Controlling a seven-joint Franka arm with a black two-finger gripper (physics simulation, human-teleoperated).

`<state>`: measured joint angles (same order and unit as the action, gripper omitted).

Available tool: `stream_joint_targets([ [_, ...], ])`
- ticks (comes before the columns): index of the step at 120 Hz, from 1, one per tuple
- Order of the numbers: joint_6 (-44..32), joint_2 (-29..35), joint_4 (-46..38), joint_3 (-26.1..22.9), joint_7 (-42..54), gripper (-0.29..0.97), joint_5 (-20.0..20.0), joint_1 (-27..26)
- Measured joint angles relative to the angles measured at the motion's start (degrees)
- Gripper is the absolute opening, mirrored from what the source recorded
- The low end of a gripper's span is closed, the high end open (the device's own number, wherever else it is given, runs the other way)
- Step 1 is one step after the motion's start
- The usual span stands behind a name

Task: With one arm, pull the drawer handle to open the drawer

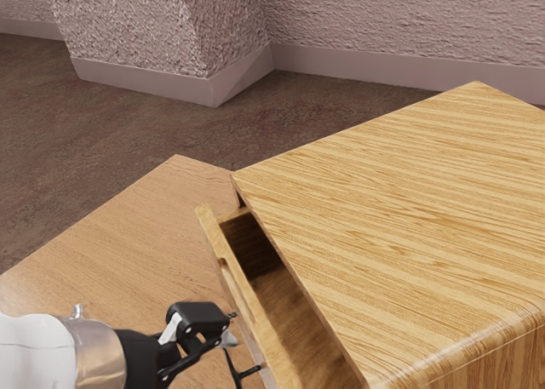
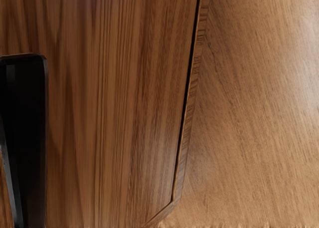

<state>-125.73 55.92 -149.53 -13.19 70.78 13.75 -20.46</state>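
A light wooden cabinet (image 1: 409, 227) stands on the table with its top drawer (image 1: 272, 295) pulled partly out, so the hollow inside shows. The drawer's front panel (image 1: 223, 261) faces the exterior view's left. My black gripper (image 1: 241, 365) sits low at the exterior view's bottom edge, right against the lower part of that panel. The handle itself is hidden from me. Close up in the wrist view are the wood grain of the drawer front (image 2: 109, 108), its edge (image 2: 187, 118), and a dark upright bar (image 2: 25, 138) beside it.
The wooden tabletop (image 1: 128, 244) stretches out to the exterior view's left of the drawer. Beyond it lie a brown floor (image 1: 102, 125) and rough stone walls with a pale skirting (image 1: 170, 78).
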Motion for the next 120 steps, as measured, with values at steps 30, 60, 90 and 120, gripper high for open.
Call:
stream_joint_targets([
  [30,0.9,3.2,-2.3,1.6,0.0,0.69,0.0,-1.1],
  [60,2.6,7.0,-3.6,1.7,0.0,0.62,-0.1,-2.1],
  [90,6.5,9.8,-4.1,1.7,-0.1,0.66,-0.1,-3.7],
  [120,10.2,13.1,-4.4,1.7,-0.1,0.64,-0.1,-4.9],
])
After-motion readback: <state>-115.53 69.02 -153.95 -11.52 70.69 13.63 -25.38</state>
